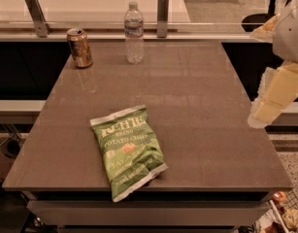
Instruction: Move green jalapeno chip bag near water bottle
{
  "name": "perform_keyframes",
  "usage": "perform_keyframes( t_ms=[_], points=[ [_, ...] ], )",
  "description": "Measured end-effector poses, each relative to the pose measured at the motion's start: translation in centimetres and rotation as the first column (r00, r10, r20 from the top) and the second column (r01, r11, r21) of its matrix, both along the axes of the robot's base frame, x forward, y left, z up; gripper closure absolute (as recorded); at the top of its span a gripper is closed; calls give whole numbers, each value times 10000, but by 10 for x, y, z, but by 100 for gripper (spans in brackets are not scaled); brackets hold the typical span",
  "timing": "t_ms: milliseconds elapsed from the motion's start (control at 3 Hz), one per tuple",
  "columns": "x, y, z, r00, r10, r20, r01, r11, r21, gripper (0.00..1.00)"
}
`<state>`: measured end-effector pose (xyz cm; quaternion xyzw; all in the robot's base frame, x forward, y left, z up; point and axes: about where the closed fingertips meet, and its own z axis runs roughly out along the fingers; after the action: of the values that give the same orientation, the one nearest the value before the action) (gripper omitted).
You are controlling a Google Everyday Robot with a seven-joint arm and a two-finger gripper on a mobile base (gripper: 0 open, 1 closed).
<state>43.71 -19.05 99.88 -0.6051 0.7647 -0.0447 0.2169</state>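
Observation:
The green jalapeno chip bag (128, 150) lies flat near the front edge of the grey table (202, 96), with its white lettering facing up. The water bottle (134, 32) stands upright at the back of the table, clear with a white cap. My gripper (267, 108) hangs at the right edge of the view, above the table's right side. It is far from both the bag and the bottle and holds nothing that I can see.
A gold-brown drink can (80, 47) stands at the back left, left of the bottle. A glass partition with metal posts (162, 14) runs behind the table. An office chair (265, 4) is at the far back right.

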Motion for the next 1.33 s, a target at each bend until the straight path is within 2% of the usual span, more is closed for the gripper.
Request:
perform_keyframes(
  t_ms=[333,667,1000,1333],
  points=[
    [2,41,-14,9983,579,-114,-568,9948,848,0],
    [8,91,-33,9912,1210,-541,-1130,9847,1324,0],
    [15,137,-70,9785,1549,-1362,-1285,9743,1850,0],
    [15,165,-105,9616,1721,-2139,-1201,9643,2359,0]
  ],
)
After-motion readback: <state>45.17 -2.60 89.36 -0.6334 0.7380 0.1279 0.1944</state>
